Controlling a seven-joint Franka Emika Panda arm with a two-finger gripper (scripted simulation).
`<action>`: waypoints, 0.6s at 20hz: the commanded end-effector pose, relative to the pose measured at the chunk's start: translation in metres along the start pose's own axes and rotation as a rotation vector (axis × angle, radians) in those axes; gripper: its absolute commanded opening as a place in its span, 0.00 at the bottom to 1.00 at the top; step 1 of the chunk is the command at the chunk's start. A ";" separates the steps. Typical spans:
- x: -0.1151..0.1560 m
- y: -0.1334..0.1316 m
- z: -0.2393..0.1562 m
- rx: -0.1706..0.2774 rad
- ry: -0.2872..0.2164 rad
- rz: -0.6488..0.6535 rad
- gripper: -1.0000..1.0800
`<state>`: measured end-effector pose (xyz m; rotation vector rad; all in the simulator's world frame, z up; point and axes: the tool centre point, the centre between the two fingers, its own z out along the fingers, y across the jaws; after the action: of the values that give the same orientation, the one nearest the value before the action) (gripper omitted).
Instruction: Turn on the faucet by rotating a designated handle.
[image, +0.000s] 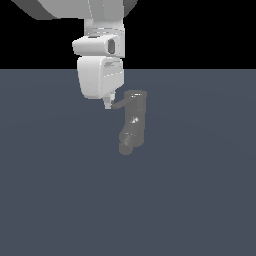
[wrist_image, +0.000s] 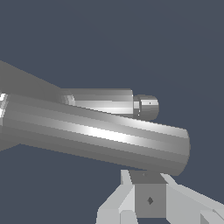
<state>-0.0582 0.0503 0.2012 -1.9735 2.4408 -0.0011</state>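
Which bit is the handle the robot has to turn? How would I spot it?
Find the big white robot arm hanging from the top; just to the exterior view's right of its tip stands the small grey faucet. The handle is the thin dark rod poking sideways from the faucet's top towards the gripper, much skinnier than the stubby spout lower down.

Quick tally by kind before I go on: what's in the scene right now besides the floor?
Faucet, grey upright cylinder with a spout: 1
Handle, thin dark rod sticking out from the faucet's top toward the exterior view's left: 1
Robot arm, white, with its end effector at the tip of the handle: 1
Total: 3
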 end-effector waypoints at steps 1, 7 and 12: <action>0.000 0.000 0.000 0.000 0.000 0.000 0.00; 0.031 0.000 0.000 0.000 0.000 0.001 0.00; 0.058 0.000 0.000 -0.001 0.001 0.001 0.00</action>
<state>-0.0684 0.0123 0.2012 -1.9971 2.4217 0.0010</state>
